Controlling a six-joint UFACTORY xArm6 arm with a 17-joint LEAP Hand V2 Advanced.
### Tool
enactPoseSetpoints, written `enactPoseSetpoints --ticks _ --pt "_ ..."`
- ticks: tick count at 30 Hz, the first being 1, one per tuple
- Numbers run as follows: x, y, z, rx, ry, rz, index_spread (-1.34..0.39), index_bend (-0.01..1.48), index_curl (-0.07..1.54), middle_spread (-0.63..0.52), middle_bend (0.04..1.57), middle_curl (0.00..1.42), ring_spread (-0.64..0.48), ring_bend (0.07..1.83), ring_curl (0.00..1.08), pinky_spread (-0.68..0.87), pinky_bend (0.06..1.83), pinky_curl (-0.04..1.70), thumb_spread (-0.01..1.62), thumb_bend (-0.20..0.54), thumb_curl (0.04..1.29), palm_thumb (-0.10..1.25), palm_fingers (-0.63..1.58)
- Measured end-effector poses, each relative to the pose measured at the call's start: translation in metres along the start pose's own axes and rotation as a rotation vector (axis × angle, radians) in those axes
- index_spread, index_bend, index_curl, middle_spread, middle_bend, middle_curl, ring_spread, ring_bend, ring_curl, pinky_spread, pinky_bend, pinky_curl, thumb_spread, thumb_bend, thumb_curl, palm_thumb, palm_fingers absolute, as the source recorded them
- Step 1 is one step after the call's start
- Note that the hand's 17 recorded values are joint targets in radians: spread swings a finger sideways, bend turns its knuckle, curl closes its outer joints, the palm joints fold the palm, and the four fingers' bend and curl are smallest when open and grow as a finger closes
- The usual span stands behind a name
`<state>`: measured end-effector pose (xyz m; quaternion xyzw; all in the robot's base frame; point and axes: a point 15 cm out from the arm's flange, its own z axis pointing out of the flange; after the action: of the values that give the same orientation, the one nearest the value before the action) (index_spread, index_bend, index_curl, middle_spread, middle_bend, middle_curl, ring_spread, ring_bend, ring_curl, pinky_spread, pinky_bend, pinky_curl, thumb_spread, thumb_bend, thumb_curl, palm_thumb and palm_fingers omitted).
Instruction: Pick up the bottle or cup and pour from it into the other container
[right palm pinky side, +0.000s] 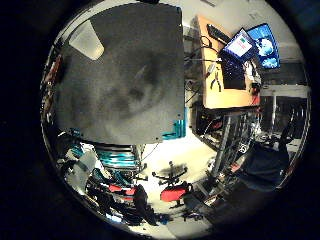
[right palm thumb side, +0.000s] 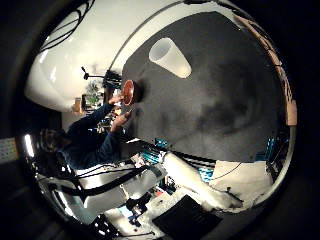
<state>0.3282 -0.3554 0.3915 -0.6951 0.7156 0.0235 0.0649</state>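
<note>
My palm looks down from well above the dark table (right palm pinky side: 125, 75); I can't tell how the robot hand's fingers stand. The translucent cup (right palm thumb side: 170, 57) stands far below, a person's hand (right palm thumb side: 117, 100) holding a red bowl (right palm thumb side: 128, 91) at the table's edge.

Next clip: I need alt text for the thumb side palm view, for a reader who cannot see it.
A translucent white cup stands on a dark grey tabletop, seen from well above. At the table's edge a person's hands hold a small orange-red container. Room clutter lies beyond the table.
</note>
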Motion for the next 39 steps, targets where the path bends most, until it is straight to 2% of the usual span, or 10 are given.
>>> enactPoseSetpoints --ticks 16,23,32,39 --pt "-0.003 -0.001 0.000 -0.001 -0.003 -0.005 -0.24 0.15 0.26 0.11 0.20 0.32 0.19 0.35 0.26 0.41 0.49 0.30 1.05 -0.024 0.31 0.57 0.06" --pt "-0.012 -0.001 0.010 -0.014 -0.060 -0.002 -0.22 0.15 0.26 0.11 0.20 0.32 0.19 0.37 0.26 0.40 0.50 0.30 1.05 -0.025 0.31 0.56 0.07" --pt "-0.026 -0.040 0.011 0.149 -0.174 0.007 -0.19 0.15 0.26 0.11 0.22 0.33 0.19 0.39 0.26 0.40 0.48 0.29 1.06 -0.024 0.31 0.56 0.10" --pt "-0.019 -0.069 0.017 0.309 -0.315 0.080 -0.17 0.14 0.25 0.12 0.26 0.34 0.18 0.44 0.26 0.41 0.47 0.29 1.06 -0.023 0.31 0.57 0.14"
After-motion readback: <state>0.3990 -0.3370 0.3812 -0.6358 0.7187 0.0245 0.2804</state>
